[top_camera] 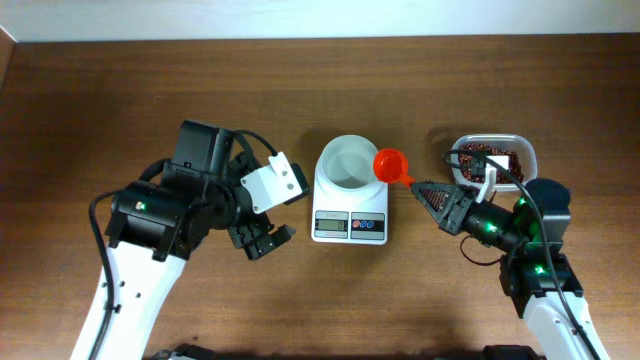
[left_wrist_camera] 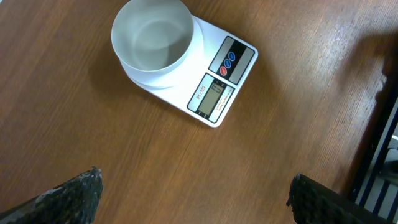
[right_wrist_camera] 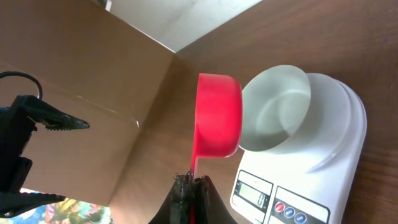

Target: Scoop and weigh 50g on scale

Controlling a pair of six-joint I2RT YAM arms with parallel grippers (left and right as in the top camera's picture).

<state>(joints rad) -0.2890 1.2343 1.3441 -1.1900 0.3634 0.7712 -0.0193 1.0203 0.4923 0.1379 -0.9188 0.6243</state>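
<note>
My table (top_camera: 330, 310) is just dark brown wood, grain showing, with a pale strip (top_camera: 320, 15) along the far edge. Soft, even lighting.

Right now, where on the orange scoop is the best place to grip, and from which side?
On the scoop, take the tail of its thin handle, from the right arm's side, as the right gripper grips it. The handle juts from the cup toward that arm, so the grip stays clear of the cup and the white bowl.
</note>
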